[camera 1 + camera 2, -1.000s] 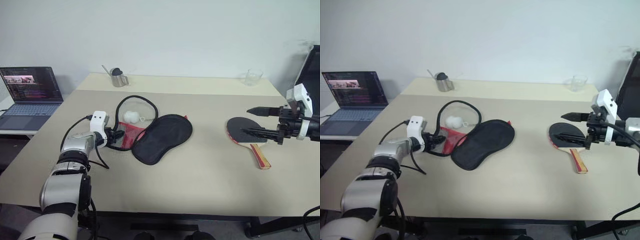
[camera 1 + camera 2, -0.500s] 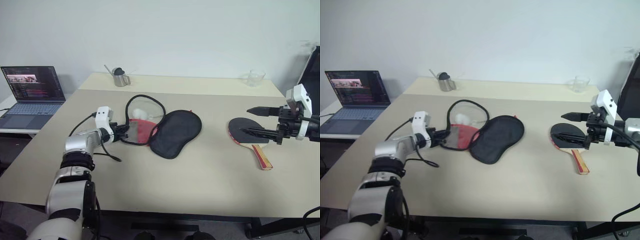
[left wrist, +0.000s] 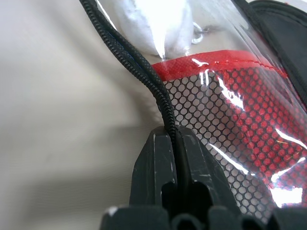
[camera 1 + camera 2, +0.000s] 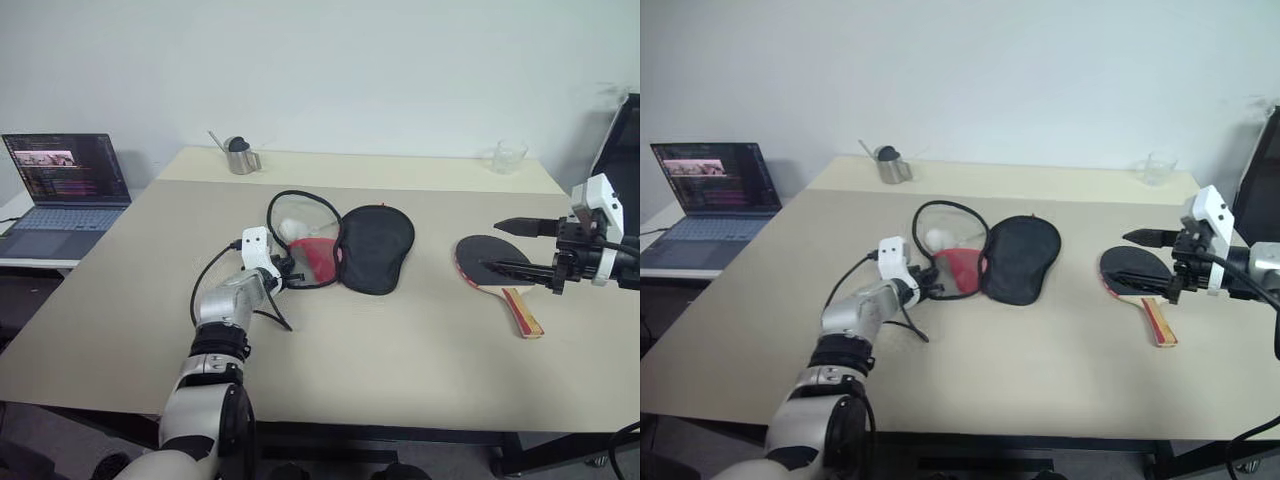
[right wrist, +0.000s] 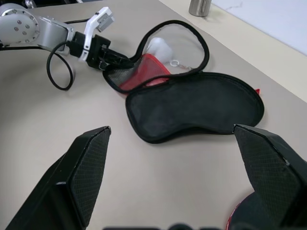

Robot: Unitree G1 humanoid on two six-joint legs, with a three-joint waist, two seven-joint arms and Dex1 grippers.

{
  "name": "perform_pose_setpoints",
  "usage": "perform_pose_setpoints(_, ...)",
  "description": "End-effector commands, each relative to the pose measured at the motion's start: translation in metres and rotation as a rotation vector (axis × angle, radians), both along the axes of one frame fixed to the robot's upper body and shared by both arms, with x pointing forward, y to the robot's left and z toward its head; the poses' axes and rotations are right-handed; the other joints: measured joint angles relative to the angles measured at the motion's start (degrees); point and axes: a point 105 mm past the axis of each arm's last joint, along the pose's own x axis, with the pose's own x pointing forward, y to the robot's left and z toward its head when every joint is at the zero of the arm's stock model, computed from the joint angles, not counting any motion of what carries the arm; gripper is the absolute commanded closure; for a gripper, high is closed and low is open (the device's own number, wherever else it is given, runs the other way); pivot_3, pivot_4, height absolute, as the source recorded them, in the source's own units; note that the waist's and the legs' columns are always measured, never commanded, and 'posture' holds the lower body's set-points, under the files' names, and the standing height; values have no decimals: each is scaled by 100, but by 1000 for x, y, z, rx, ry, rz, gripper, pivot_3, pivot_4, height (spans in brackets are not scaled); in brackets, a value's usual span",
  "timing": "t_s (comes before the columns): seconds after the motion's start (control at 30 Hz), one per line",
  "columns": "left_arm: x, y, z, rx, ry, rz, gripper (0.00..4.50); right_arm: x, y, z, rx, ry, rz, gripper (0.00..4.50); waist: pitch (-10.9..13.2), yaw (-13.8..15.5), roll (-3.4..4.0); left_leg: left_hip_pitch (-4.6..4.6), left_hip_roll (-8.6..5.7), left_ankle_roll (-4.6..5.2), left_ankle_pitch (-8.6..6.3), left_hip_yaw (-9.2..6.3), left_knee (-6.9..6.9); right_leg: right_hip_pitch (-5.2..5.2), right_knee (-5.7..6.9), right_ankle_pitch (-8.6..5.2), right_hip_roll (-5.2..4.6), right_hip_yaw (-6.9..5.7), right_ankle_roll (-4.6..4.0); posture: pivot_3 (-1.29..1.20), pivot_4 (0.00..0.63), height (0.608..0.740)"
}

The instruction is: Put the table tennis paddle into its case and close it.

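Note:
The case lies open in the middle of the table, its black half [image 4: 375, 248] beside a clear half with red mesh [image 4: 312, 258]. A white pom-pom [image 3: 163, 24] sits under the clear part. My left gripper [image 4: 289, 268] is shut on the case's black zip rim [image 3: 144, 72], which runs between the fingers [image 3: 158, 163]. The table tennis paddle [image 4: 487, 262] lies flat to the right, black blade up, handle [image 4: 522, 312] toward the front edge. My right gripper [image 4: 512, 248] hangs open well above the table, nothing between its fingers [image 5: 86, 167].
An open laptop [image 4: 65, 185] sits on a side desk at the left. A metal jug [image 4: 238, 155] and a glass [image 4: 507, 155] stand along the far side of the table [image 4: 400, 350]. A dark object [image 4: 625, 140] stands at the right edge. A cable [image 4: 215, 285] loops by my left wrist.
My left gripper has closed on the case's rim and dragged the case to the right, toward the paddle, with the black half swinging round. The right gripper has stayed put.

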Motion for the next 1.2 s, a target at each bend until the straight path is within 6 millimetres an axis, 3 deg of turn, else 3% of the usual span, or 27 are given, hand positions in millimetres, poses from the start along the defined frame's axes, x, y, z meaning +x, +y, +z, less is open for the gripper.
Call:
perform_pose_setpoints(0.03, 7, 0, 17, 11, -67, 47, 4481, -6, -2, 15, 3, -64, -1, 0, 0, 0, 0, 0, -2, 0, 0, 0, 3, 1, 0, 1, 0, -1, 2, 0, 150, 740)
perform_pose_setpoints(0.13, 13, -2, 23, 25, -97, 96, 4481, -6, -1, 14, 4, -64, -1, 0, 0, 4, 0, 0, -2, 0, 0, 0, 6, 3, -2, 6, 1, 3, 10, 0, 150, 740)
perform_pose_setpoints(0.37, 8, -47, 33, 66, -148, -82, 4481, -4, 1, 14, 15, -66, -1, 0, 0, 4, 0, -12, -6, 1, -1, 1, 8, 0, -12, 9, 1, 1, 15, 0, 150, 740)
perform_pose_setpoints(0.43, 4, -52, 32, 112, -157, -125, 4481, -4, 1, 13, 16, -67, 1, 0, 0, 4, 0, -22, -6, 1, 0, -1, 8, -7, -12, 9, 1, -1, 15, 0, 150, 740)
perform_pose_setpoints(0.5, 3, -51, 31, 123, -150, -133, 4481, -4, 2, 13, 17, -67, 1, 0, 0, 2, 0, -23, -8, 1, 0, -1, 8, -9, -12, 9, 3, -1, 15, 0, 150, 740)
perform_pose_setpoints(0.6, 3, -42, 30, 117, -132, -115, 3776, -4, 3, 12, 19, -64, 5, 0, 0, -17, 0, -22, -7, 1, 0, -1, 8, -9, -11, 9, 6, 1, 15, 0, 150, 740)
perform_pose_setpoints(0.7, 1, -40, 34, 129, -144, -148, 2761, -4, 3, 12, 19, -64, 8, 0, 0, -18, 0, -21, -8, 1, 0, -4, 9, -10, -10, 10, 7, -2, 13, 0, 150, 740)
perform_pose_setpoints(0.97, -13, -14, 43, 201, -155, -224, 2761, -4, -1, 9, 3, -50, -17, 0, 0, -20, 0, -22, -5, 1, 0, -11, 8, -11, -12, 10, 7, 4, 13, 0, 150, 740)
perform_pose_setpoints(1.03, -25, -11, 51, 241, -185, -340, 2761, 4, -7, 0, -55, -38, -95, 0, 0, -22, 0, -22, -5, 1, -1, -15, 8, -12, -12, 10, 8, 2, 12, 0, 150, 740)
perform_pose_setpoints(1.2, -79, 5, 70, 327, -225, -720, 2761, 30, -44, -41, -147, 153, -463, 0, 0, -36, 1, -21, 9, -1, -1, -18, 3, -19, -11, 9, -4, 2, -4, 0, 150, 740)
